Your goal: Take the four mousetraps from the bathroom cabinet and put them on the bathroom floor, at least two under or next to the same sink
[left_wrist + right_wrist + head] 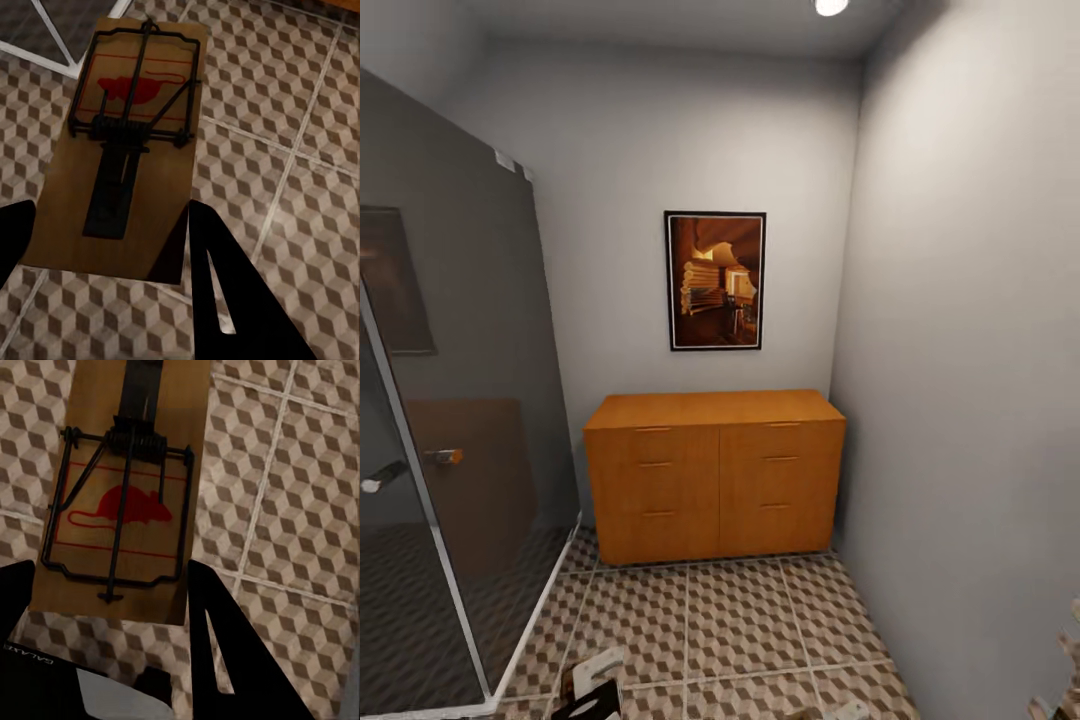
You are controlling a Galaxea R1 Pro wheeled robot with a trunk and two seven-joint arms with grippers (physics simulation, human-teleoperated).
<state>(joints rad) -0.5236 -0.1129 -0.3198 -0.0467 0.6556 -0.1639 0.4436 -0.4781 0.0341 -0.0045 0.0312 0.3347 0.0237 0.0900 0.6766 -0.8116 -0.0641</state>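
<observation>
Your head camera faces a narrow bathroom corner: the bathroom floor, tiled in a brown, beige and white cube pattern with pale grout, runs up to the cabinet, a low orange-brown chest with two columns of three drawers and thin metal handles, all drawers shut, standing against the back wall beneath a framed picture. A dark glass shower screen closes off your left side, and a plain grey wall stands on your right.

The only writing you can read is a fragment of white lettering, "GALAX", on the dark body near the right gripper in the right wrist view; the rest is cut off at the edge.

Both arms are low, with just their tips at the bottom of the head view, and each wrist camera looks down at the tiles.

Your left gripper is clamped on a mousetrap: the two black fingers sit against either side of the board's near end, holding it over the floor. It is a flat tan wooden board with a dark wire bar, a coiled spring and a red mouse printed inside a red outline.

Your right gripper grips a second mousetrap the same way, fingers on either side of its near end, the red mouse end nearest the gripper.
</observation>
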